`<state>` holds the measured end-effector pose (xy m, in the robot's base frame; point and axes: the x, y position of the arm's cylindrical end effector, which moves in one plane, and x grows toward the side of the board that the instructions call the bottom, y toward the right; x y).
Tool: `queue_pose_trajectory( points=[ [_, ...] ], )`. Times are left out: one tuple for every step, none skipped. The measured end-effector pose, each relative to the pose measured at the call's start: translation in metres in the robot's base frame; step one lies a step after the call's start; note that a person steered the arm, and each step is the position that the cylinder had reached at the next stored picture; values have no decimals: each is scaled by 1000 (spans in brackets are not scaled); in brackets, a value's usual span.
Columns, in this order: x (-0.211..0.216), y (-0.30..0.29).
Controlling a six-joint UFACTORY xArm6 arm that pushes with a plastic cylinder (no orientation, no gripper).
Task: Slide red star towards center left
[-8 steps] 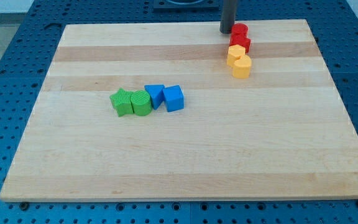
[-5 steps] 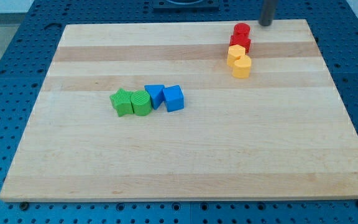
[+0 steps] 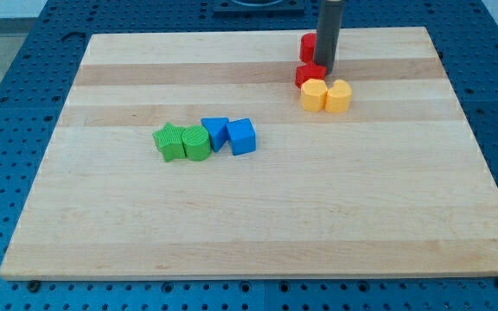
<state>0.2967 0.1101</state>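
Note:
The red star (image 3: 309,74) lies near the view's top, right of the middle, touching a yellow block (image 3: 315,95) just below it. My tip (image 3: 326,67) stands against the red star's right side. A second red block (image 3: 306,46) sits above the star, at the rod's left and partly hidden by it; it is a cylinder.
A second yellow block (image 3: 339,96) sits right of the first, touching it. Left of the middle is a row: a green star (image 3: 170,142), a green cylinder (image 3: 195,143), a blue triangle (image 3: 215,132), a blue cube (image 3: 242,136). The wooden board (image 3: 258,225) lies on a blue perforated table.
The rod went from the top edge, right of the red blocks, down and left into them. Both red blocks shifted left; the star moved down. The yellow blocks now lie side by side.

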Motion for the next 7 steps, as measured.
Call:
queue_pose_trajectory(
  points=[
    [0, 39],
    [12, 33],
    [13, -18],
    [34, -83],
    [75, -154],
    [76, -167],
    [77, -200]
  ],
)
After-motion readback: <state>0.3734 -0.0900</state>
